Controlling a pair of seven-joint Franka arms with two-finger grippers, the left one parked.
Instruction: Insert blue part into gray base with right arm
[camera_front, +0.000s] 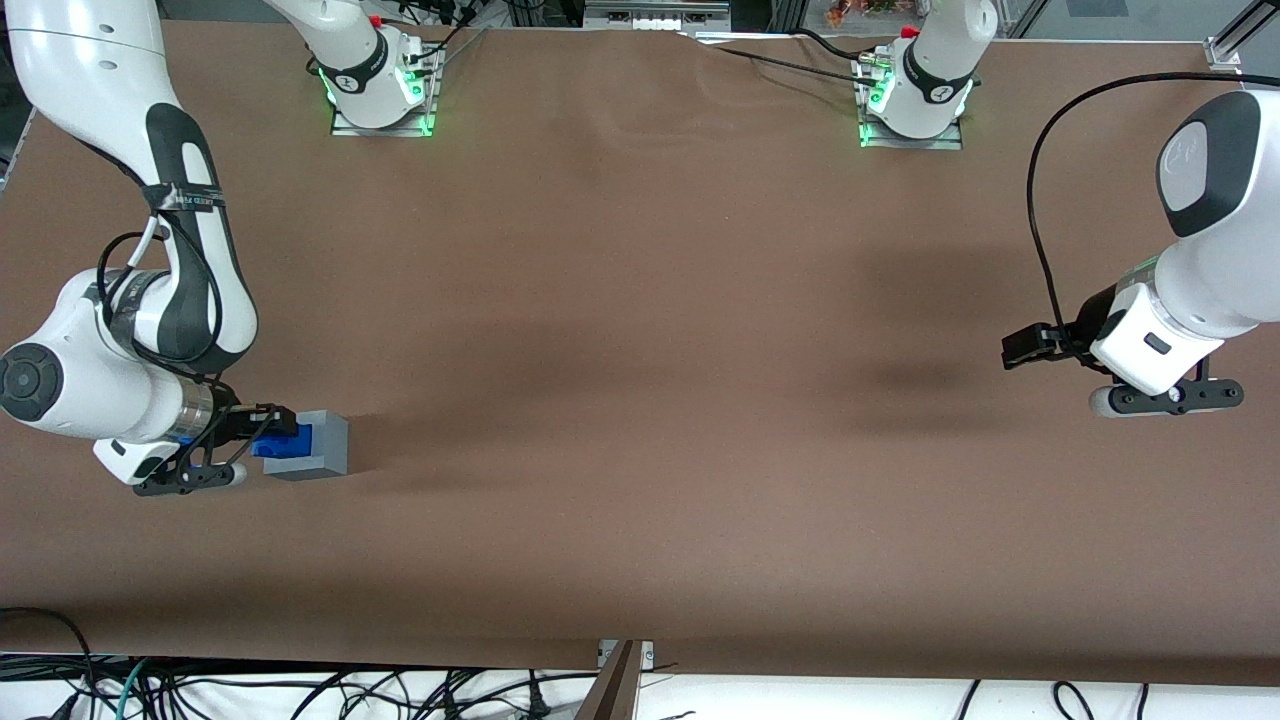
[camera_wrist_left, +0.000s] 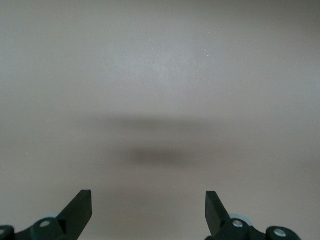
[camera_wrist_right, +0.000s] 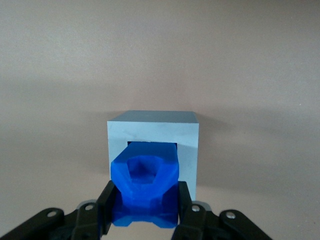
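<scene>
The gray base (camera_front: 318, 445) lies on the brown table toward the working arm's end, its recess facing my gripper. The blue part (camera_front: 283, 441) sits against that open face. In the right wrist view the blue part (camera_wrist_right: 145, 187) stands between my two black fingers (camera_wrist_right: 106, 205), its tip in the mouth of the gray base (camera_wrist_right: 155, 132). My right gripper (camera_front: 270, 430) is opening around the blue part, low over the table, level with the base.
The brown table (camera_front: 640, 350) stretches wide toward the parked arm's end. Both arm mounts (camera_front: 380, 90) with green lights stand at the table edge farthest from the front camera. Cables hang below the edge nearest it.
</scene>
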